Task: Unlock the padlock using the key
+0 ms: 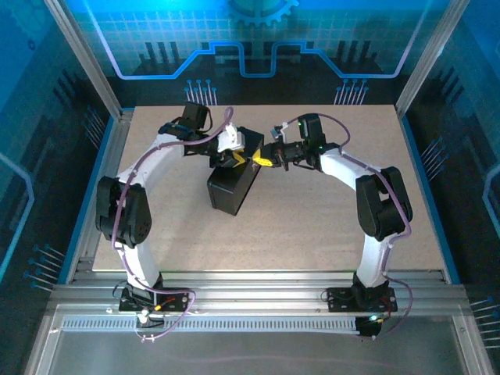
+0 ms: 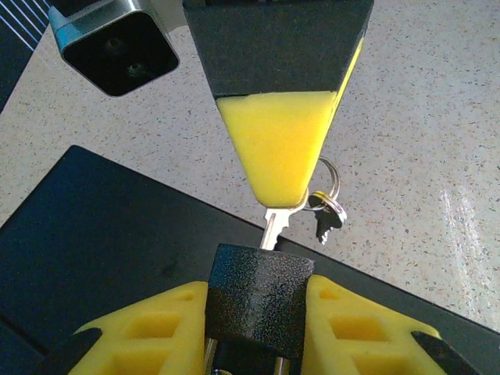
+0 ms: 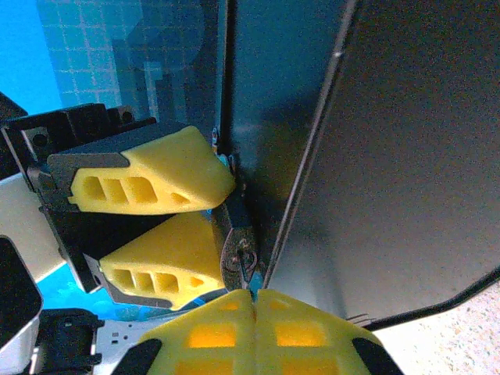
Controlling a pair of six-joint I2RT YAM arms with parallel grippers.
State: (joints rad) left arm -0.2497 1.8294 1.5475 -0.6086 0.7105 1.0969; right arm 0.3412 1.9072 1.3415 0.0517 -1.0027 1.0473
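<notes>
Yellow wedge-shaped fingers (image 2: 148, 336) of your left gripper (image 1: 232, 158) clamp the padlock (image 2: 258, 301), a boxy black body with a pebbled finish, 1 finger on each flank. Your right gripper (image 3: 254, 301) has its 2 pads pressed flat together on the key (image 2: 273, 226). That thin, bright metal blade pokes out below the finger's tip and runs to the padlock's top face. You cannot tell whether it sits in the keyway. A split ring (image 2: 332, 176) and a 2nd small key (image 2: 326, 219) hang just beside it.

Both grippers meet tip to tip over the far end of a smooth, matt black box (image 1: 233, 187), and the padlock is held at its edge. What the box holds cannot be told. It lies on a speckled tabletop (image 1: 312, 226) that spreads wide on the near and right sides, bounded by aluminium rails (image 1: 258, 301) at the near edge.
</notes>
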